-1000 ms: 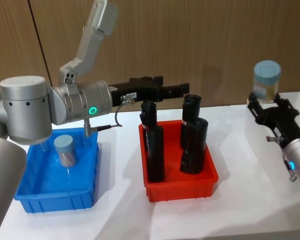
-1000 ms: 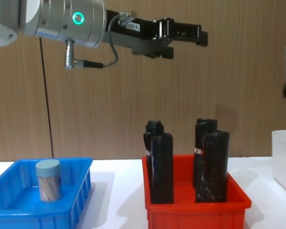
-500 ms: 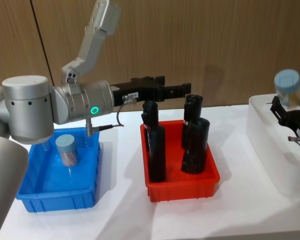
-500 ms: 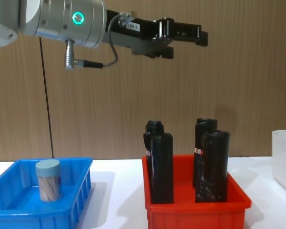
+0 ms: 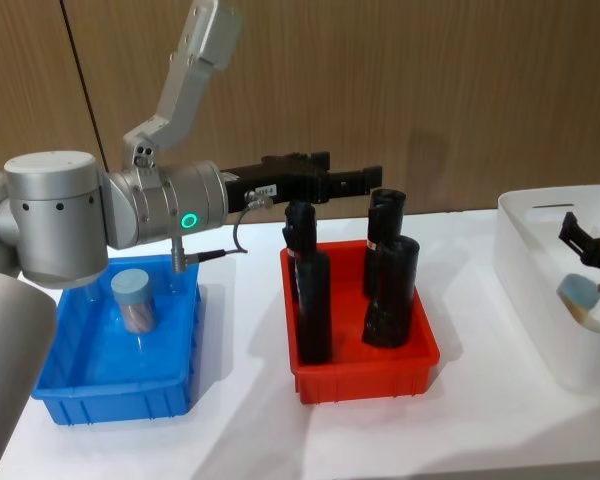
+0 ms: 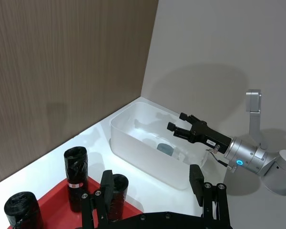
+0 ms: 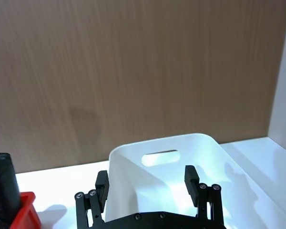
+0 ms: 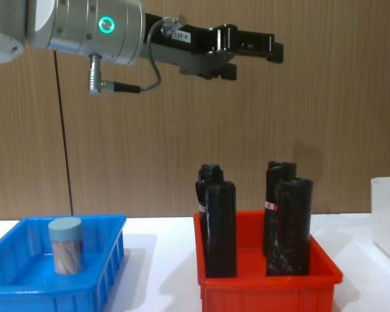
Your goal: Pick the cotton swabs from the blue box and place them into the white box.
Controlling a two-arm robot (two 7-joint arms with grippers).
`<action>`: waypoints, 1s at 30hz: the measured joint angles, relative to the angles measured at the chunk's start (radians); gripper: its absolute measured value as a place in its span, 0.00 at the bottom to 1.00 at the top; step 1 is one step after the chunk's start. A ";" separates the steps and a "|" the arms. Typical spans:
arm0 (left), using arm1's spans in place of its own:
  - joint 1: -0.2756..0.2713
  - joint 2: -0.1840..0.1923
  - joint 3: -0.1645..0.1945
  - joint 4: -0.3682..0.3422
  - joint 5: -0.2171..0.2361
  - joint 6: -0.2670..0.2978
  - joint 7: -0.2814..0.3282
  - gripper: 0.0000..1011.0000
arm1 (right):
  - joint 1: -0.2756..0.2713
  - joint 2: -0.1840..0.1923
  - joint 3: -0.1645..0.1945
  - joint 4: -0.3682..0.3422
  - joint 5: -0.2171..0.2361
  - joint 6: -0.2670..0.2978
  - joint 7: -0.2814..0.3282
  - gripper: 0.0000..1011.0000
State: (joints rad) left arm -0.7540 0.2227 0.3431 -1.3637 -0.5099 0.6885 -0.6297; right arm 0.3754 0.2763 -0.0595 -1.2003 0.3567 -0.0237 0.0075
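Wood wall behind; right gripper (image 7: 147, 176) hangs spread above the white box (image 5: 525, 250), leaving a cotton swabs jar (image 5: 580, 298) free inside; left gripper (image 6: 151, 174), spread too, parks high.

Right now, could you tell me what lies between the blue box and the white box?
A red bin holding black cylinders stands between them, in the head view.

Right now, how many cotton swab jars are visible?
2 jars: one stands upright in the blue box; the other lies on its side in the white box, under the right gripper. The left gripper hangs above the red bin.
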 joint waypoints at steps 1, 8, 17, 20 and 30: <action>0.000 0.000 0.000 0.000 0.000 0.000 0.000 0.99 | 0.000 0.001 0.001 0.001 0.000 0.005 -0.002 0.99; 0.000 0.000 0.000 0.000 0.000 0.000 0.000 0.99 | 0.000 0.006 0.012 0.001 -0.002 0.034 -0.012 0.99; 0.000 0.000 0.000 0.000 0.000 0.000 0.000 0.99 | -0.005 0.010 0.021 -0.008 -0.003 0.051 -0.016 0.99; 0.000 0.000 0.000 0.000 0.000 0.000 0.000 0.99 | -0.006 0.011 0.022 -0.010 -0.004 0.054 -0.017 0.99; 0.000 0.000 0.000 0.000 0.000 0.000 0.000 0.99 | -0.008 0.013 0.026 -0.014 -0.004 0.060 -0.019 0.99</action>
State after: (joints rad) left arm -0.7540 0.2227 0.3431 -1.3637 -0.5099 0.6885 -0.6297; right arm 0.3677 0.2889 -0.0332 -1.2147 0.3525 0.0360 -0.0111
